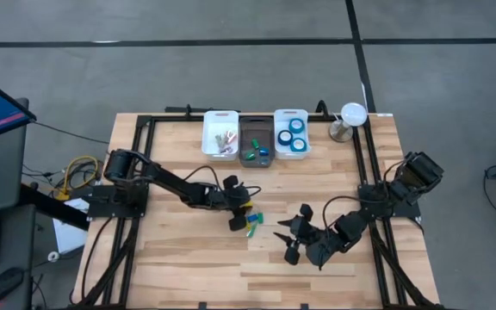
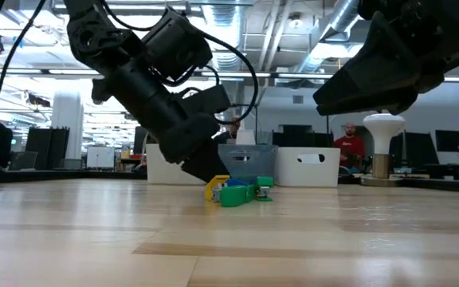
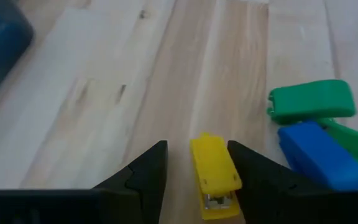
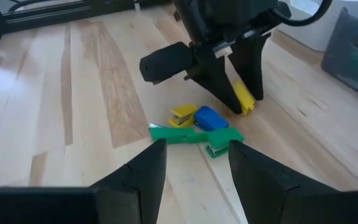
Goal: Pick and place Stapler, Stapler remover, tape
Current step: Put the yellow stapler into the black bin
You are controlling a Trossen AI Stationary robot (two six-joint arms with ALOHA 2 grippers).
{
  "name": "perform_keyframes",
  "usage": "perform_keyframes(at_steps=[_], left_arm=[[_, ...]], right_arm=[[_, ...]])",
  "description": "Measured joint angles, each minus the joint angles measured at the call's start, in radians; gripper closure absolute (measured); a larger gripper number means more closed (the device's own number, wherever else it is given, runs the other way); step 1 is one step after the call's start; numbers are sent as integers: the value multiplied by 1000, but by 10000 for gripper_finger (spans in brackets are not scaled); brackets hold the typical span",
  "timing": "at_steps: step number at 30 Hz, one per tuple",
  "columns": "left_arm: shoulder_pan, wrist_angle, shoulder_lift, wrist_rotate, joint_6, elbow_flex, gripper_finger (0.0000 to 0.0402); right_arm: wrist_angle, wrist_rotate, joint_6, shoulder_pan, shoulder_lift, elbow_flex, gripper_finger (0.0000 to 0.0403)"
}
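Note:
A small yellow stapler [image 3: 215, 177] lies on the wood table between the open fingers of my left gripper [image 3: 197, 146], mid-table [image 1: 243, 207]. Beside it lie a green stapler [image 3: 312, 99], a blue one [image 3: 319, 155] and another yellow one [image 4: 183, 114] in a loose cluster [image 1: 253, 224]. My right gripper [image 4: 197, 149] is open and hovers just right of the cluster [image 1: 295, 238], holding nothing. Blue tape rolls [image 1: 294, 135] sit in the right white bin at the far edge. My left gripper comes down slanting from the table's left, with its fingers along both long sides of the yellow stapler [image 4: 244, 98]. The stapler rests on the table [image 2: 216, 188]. One finger [image 3: 253, 177] is close against its side; I cannot tell whether it touches.
Three bins stand in a row at the far edge: a white one [image 1: 220, 120] with small pale and reddish pieces, a dark one [image 1: 244, 138] with green and blue pieces, and the white tape bin [image 1: 278, 129]. A white mushroom-shaped lamp [image 1: 350, 116] stands to their right. Bare wood lies near.

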Motion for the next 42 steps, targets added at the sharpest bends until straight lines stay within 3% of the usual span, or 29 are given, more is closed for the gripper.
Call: perform_keyframes(at_steps=[18, 32, 42], left_arm=[[-1, -109, -31, -3, 0, 0, 246], [-9, -119, -38, 13, 22, 0, 350], [-10, -128, -202, 13, 88, -2, 344]], right_arm=[[10, 0, 0, 0, 0, 0, 236], [19, -1, 0, 0, 0, 0, 236], [25, 0, 0, 0, 0, 0, 237]])
